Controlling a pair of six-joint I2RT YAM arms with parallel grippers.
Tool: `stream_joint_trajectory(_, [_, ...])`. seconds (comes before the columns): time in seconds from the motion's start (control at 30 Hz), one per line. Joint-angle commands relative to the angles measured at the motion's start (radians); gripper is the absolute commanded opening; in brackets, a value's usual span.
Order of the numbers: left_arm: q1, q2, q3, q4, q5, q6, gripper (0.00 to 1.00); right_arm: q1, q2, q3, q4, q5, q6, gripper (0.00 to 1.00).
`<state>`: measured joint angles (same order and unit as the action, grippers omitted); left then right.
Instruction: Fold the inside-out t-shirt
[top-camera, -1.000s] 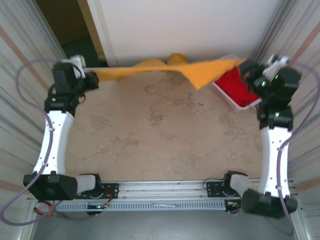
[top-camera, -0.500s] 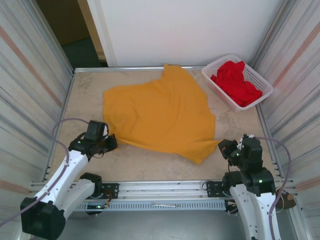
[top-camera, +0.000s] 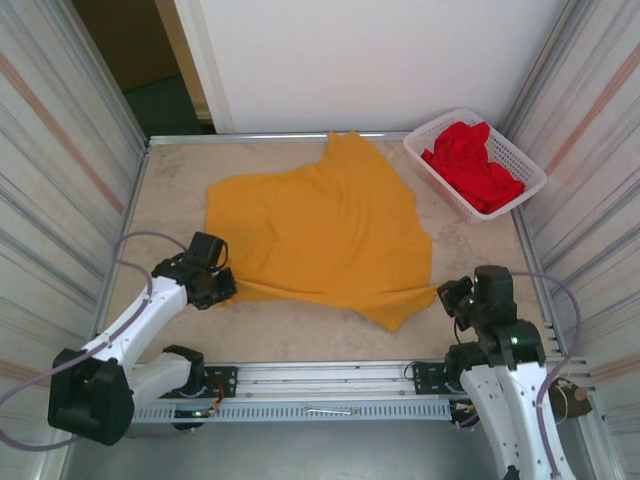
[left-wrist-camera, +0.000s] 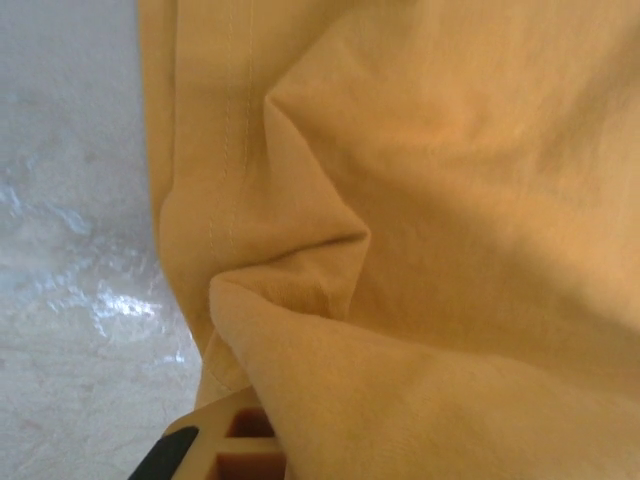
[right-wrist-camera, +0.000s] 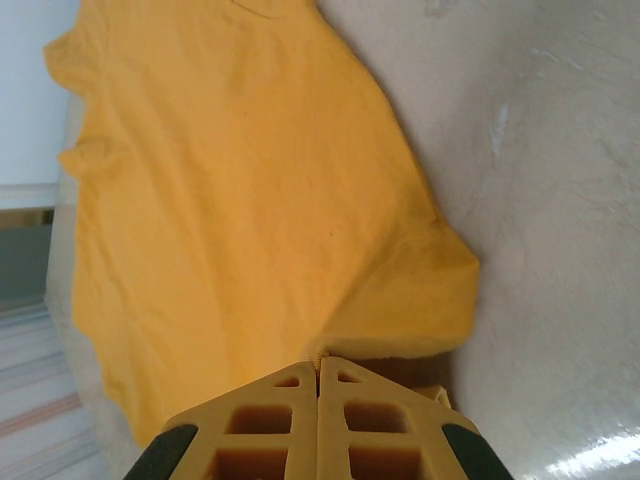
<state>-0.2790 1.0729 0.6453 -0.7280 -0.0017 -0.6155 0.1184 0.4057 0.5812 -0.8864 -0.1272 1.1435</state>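
1. Jaws of the left end effector (top-camera: 222, 286) are pressed together on the near left edge of the t-shirt (top-camera: 320, 235). In the left wrist view the mustard-yellow cloth (left-wrist-camera: 420, 200) bunches in folds over the one finger (left-wrist-camera: 200, 437) that shows.
2. The right end effector (top-camera: 447, 297) is likewise clamped, its fingers (right-wrist-camera: 290, 400) meeting with no gap on the t-shirt's near right corner (right-wrist-camera: 400, 320).
3. Between the two, the t-shirt lies spread mostly flat across the middle of the surface (top-camera: 300, 340), with one part reaching toward the far edge. Its near hem runs low from left to right.
4. The surface is pale and mottled like stone, and its near strip lies bare in front of the hem.
5. At the far right corner stands a white basket (top-camera: 530, 182) holding a bright red garment (top-camera: 475, 165), well apart from the t-shirt.
6. A slotted metal rail (top-camera: 330, 378) carries both arm bases at the near edge.
7. Striped, curtain-like sheets (top-camera: 60, 150) wall the left and right sides. A white wall (top-camera: 380, 60) closes the far side, with a dark opening (top-camera: 130, 50) at the far left.
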Motion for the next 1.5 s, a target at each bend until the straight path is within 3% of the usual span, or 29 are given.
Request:
stream_joint_trajectory(0.0, [0.043,0.059,0.062,0.029,-0.037,0.050,0.08,0.006,0.134,0.024,0.184,0.019,-0.024,0.00])
stream_joint_trajectory(0.33, [0.130,0.319,0.207,0.063,-0.012,0.153,0.11,-0.008,0.637,0.195,0.427,0.020,-0.100,0.00])
stream_joint_trajectory(0.53, [0.147,0.434,0.260,0.087,-0.025,0.144,0.21,-0.021,0.911,0.315,0.524,0.019,-0.118,0.00])
stream_joint_trajectory(0.57, [0.148,0.449,0.277,0.087,-0.028,0.144,0.25,-0.027,0.959,0.341,0.544,0.008,-0.134,0.05])
stream_joint_trajectory(0.63, [0.160,0.474,0.315,0.081,-0.025,0.146,0.31,-0.039,1.047,0.403,0.574,-0.032,-0.183,0.34])
stream_joint_trajectory(0.7, [0.174,0.483,0.364,0.055,-0.026,0.149,0.40,-0.044,1.100,0.475,0.560,-0.070,-0.245,0.49])
stream_joint_trajectory(0.83, [0.191,0.419,0.406,0.018,-0.029,0.159,0.54,0.004,1.020,0.500,0.473,-0.025,-0.327,0.55])
stream_joint_trajectory(1.03, [0.189,0.224,0.275,-0.001,0.045,0.086,0.56,0.130,0.810,0.352,0.317,0.079,-0.324,0.56])
stream_joint_trajectory(1.23, [0.021,-0.033,0.053,0.007,-0.045,-0.026,0.58,0.222,0.678,0.120,0.307,0.093,-0.230,0.56])
stream_joint_trajectory(1.33, [-0.044,-0.116,-0.012,0.014,-0.108,-0.080,0.59,0.241,0.687,0.054,0.364,0.070,-0.197,0.55])
stream_joint_trajectory(1.47, [-0.062,-0.139,-0.047,0.025,-0.150,-0.105,0.60,0.279,0.756,0.039,0.427,0.039,-0.161,0.54])
